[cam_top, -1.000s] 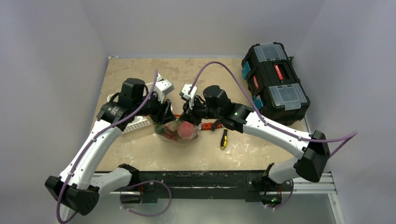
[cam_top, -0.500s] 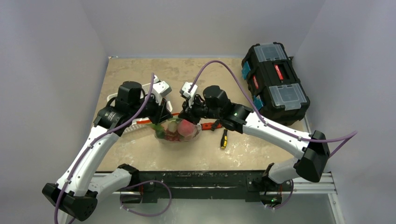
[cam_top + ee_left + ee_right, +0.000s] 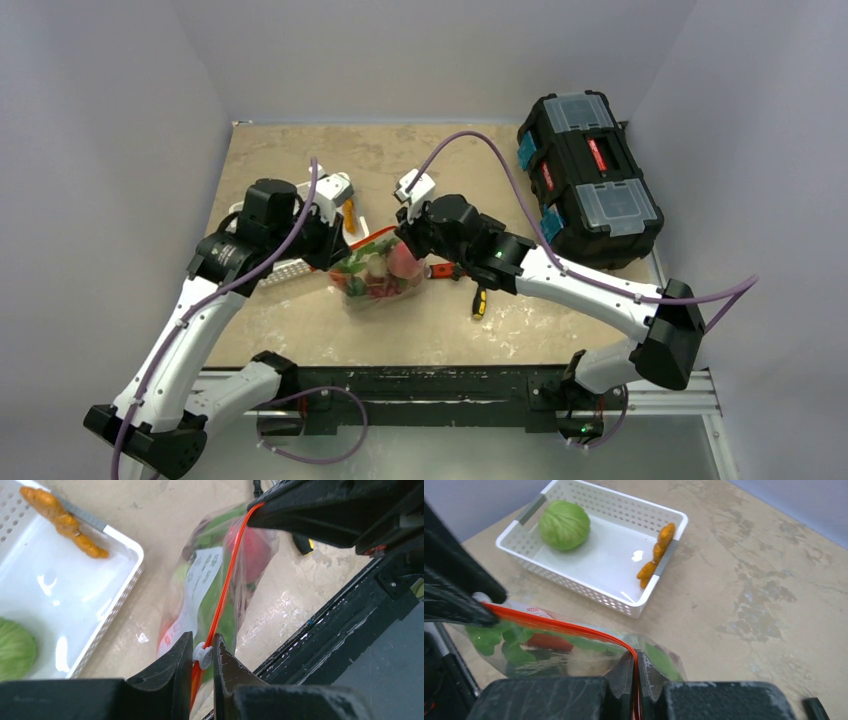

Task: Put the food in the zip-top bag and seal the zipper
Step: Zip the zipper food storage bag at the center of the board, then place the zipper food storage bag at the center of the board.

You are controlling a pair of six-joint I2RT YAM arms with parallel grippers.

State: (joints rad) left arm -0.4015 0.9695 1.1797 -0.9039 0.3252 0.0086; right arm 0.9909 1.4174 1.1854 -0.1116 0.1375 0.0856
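Note:
The zip-top bag [image 3: 380,278] hangs stretched between my two grippers, holding a pink peach [image 3: 402,262] and leafy greens. Its red-orange zipper [image 3: 225,585] runs taut from one gripper to the other. My left gripper [image 3: 202,640] is shut on the zipper's small white slider [image 3: 203,654] at the bag's left end. My right gripper [image 3: 635,657] is shut on the zipper [image 3: 554,625] at the other end. An orange carrot [image 3: 656,555] and a green cabbage [image 3: 564,525] lie in the white basket [image 3: 659,511].
The white basket [image 3: 290,268] sits left of the bag, partly under my left arm. A red wrench [image 3: 455,268] and a yellow-handled screwdriver [image 3: 480,297] lie to the right of the bag. A black toolbox [image 3: 590,175] stands at the back right.
My left gripper has narrowed onto the white slider and drawn left. The bag's mouth is now pulled into a straight line and the bag has tilted between the grippers.

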